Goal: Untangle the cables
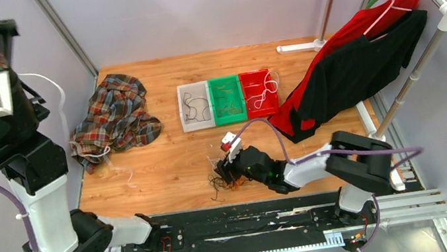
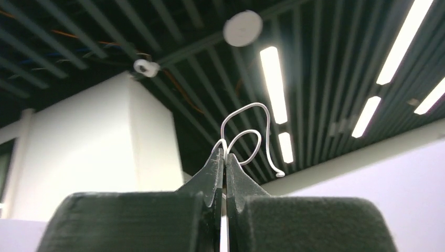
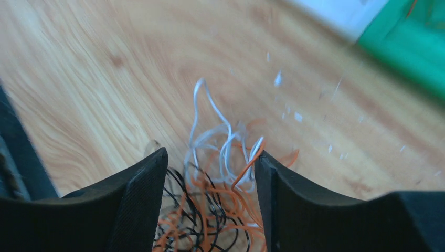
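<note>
Two garments flank the wooden table [image 1: 160, 169]: a red and black one [image 1: 347, 74] hanging at the right and a plaid shirt [image 1: 114, 119] crumpled at the left, with a white bin [image 1: 197, 127], green bin [image 1: 231, 120] and red bin [image 1: 262, 113] in a row between them. Near the front edge the right gripper [image 3: 210, 160] straddles the cables [image 3: 210, 215], a tangled white, orange and black heap on the wood, its jaws spread wide and gripping nothing. Pointing at the ceiling, the left gripper [image 2: 225, 157] is clamped on one white strand [image 2: 246, 113] curling above its fingertips.
</note>
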Controlling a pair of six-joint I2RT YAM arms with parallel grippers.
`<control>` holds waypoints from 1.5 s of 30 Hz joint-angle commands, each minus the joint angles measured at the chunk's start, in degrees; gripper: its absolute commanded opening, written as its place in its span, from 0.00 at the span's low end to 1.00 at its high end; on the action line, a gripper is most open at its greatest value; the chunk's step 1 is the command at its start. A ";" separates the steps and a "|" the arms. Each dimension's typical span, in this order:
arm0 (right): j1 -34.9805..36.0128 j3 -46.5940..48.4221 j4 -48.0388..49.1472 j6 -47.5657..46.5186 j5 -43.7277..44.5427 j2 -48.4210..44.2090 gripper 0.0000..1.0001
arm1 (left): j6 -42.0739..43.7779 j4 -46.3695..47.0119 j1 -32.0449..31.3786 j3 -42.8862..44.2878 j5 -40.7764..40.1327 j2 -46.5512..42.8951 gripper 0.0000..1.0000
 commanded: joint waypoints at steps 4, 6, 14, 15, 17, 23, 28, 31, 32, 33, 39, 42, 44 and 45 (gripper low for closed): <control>0.59 5.63 -7.96 -3.50 1.93 -16.77 0.65 | -6.71 -6.66 0.31 -18.19 6.96 -6.99 0.00; 0.57 9.93 -10.08 -4.96 1.60 -17.71 0.66 | -9.45 -9.20 0.31 -19.45 6.52 -6.59 0.00; 0.29 23.43 -12.23 -10.16 0.96 -12.83 0.68 | -12.84 -11.35 -1.99 -21.81 6.53 -2.65 0.00; -0.24 24.72 -12.69 -10.84 2.05 -12.35 0.68 | -12.80 -11.36 -2.43 -21.69 6.44 -1.84 0.00; -1.86 26.50 -13.37 -11.17 3.10 -11.85 0.67 | -12.41 -11.40 -3.64 -21.00 6.34 -0.13 0.00; -8.29 25.91 -14.58 -10.53 5.84 -14.03 0.63 | -9.12 -11.59 -7.90 -14.35 5.62 7.84 0.00; -14.83 23.60 -16.01 -10.59 9.61 -16.41 0.52 | -6.91 -11.57 -10.55 -5.12 4.91 15.62 0.00; -19.72 23.36 -16.77 -9.98 8.28 -17.32 0.50 | -5.19 -11.44 -11.65 -0.88 5.39 19.30 0.00; -21.95 23.64 -17.25 -9.81 7.30 -17.44 0.50 | -4.91 -11.40 -11.91 0.54 5.39 20.58 0.00; -23.46 24.09 -17.77 -9.72 6.24 -17.33 0.50 | -4.75 -11.35 -12.17 1.71 5.34 22.15 0.00; -30.44 27.14 -19.35 -10.33 3.24 -14.83 0.49 | -4.53 -8.42 -12.70 2.99 5.05 26.71 0.00; -32.95 28.53 -19.70 -9.96 2.89 -13.23 0.48 | -4.68 -6.53 -12.70 3.61 4.55 28.78 0.00; -34.37 29.23 -19.69 -9.37 2.73 -12.25 0.47 | -4.82 -5.95 -12.70 4.64 4.38 30.17 0.00; -34.94 29.60 -19.62 -8.99 2.43 -11.82 0.46 | -4.83 -5.79 -12.70 5.26 4.35 30.71 0.00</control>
